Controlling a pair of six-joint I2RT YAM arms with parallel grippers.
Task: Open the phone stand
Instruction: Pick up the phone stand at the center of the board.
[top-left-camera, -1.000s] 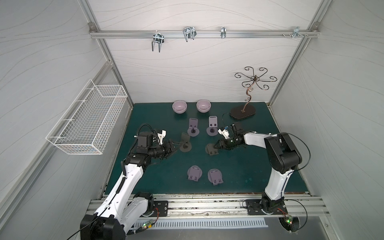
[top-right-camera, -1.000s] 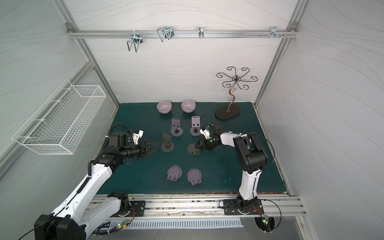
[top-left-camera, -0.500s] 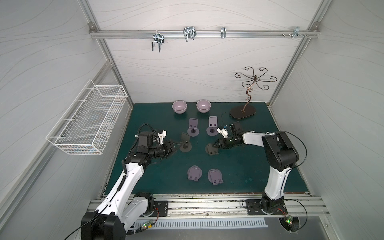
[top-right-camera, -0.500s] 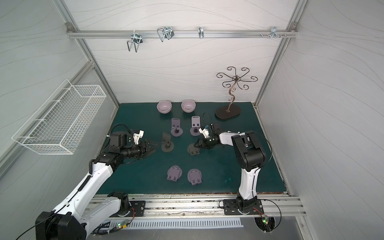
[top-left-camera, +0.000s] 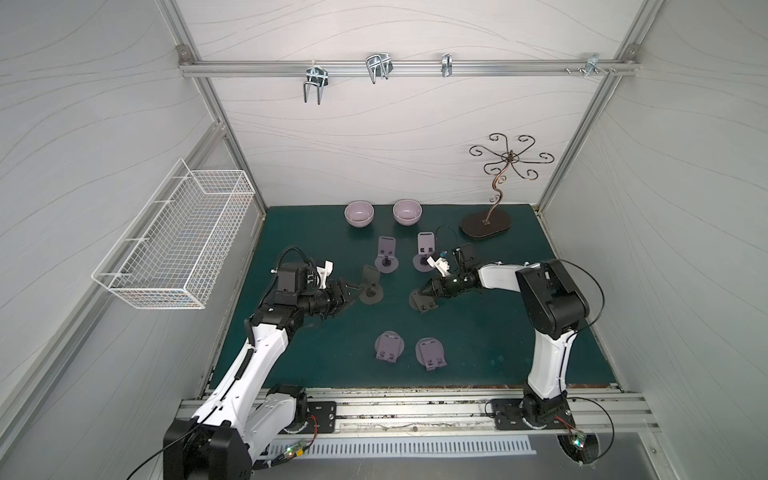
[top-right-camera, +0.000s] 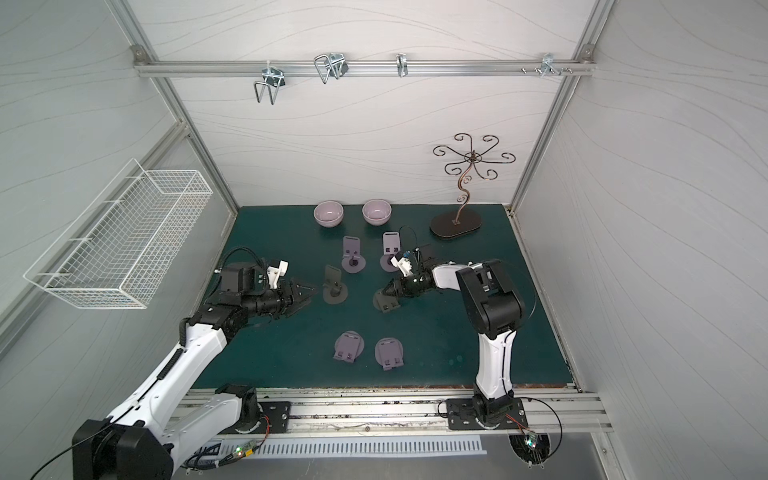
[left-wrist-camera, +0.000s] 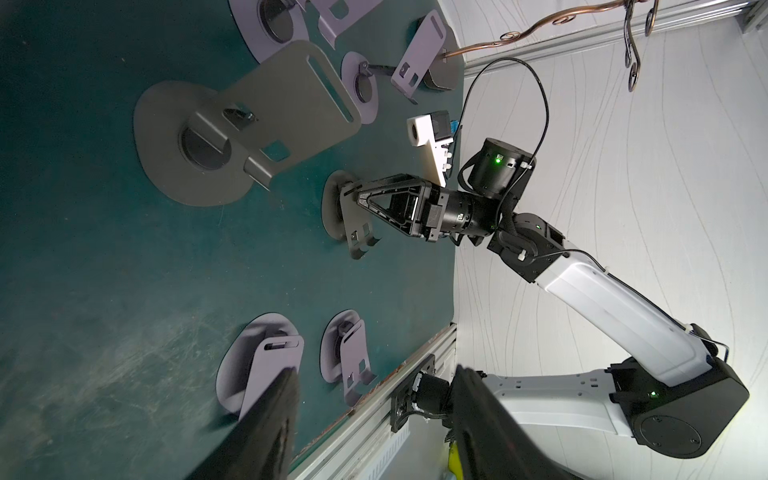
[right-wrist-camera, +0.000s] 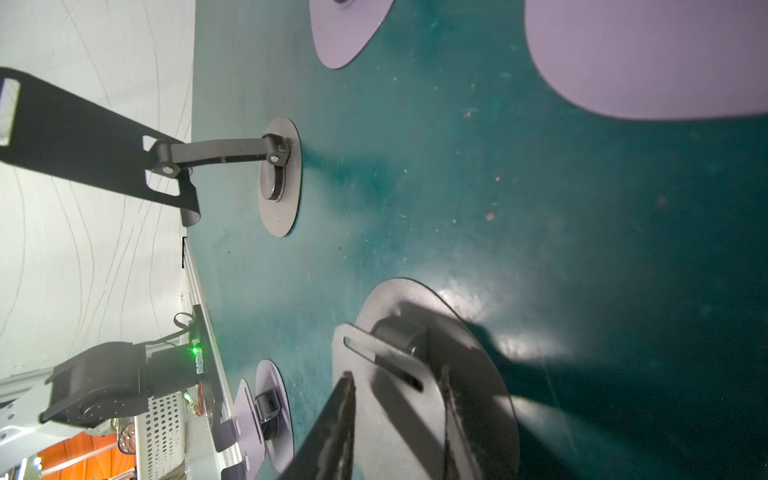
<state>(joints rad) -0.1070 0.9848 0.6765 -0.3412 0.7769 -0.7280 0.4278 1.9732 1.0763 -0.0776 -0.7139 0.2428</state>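
Matt dark metal phone stand (right-wrist-camera: 395, 428), scuffed semi-gloss green mat (top-left-camera: 498, 332), white wire basket (top-left-camera: 174, 245), 2 glossy bowls (top-left-camera: 359, 213)

Both top views hang high above the front rail (top-left-camera: 415, 405), side by side, tilted down toward the back wall (top-left-camera: 395, 145). They are far enough off to hold the whole green surface (top-left-camera: 490, 332) and everything on it. The two share nearly the same scene, shifted slightly sideways. The left wrist camera sits low and close over the surface, looking across it past the left gripper (left-wrist-camera: 376, 374) at the right arm (left-wrist-camera: 615, 303). The right wrist camera is lower and nearer still, looking the opposite way toward the left arm's base (right-wrist-camera: 99, 386). Both wrist views share the open dark phone stand (left-wrist-camera: 266, 120) between them.
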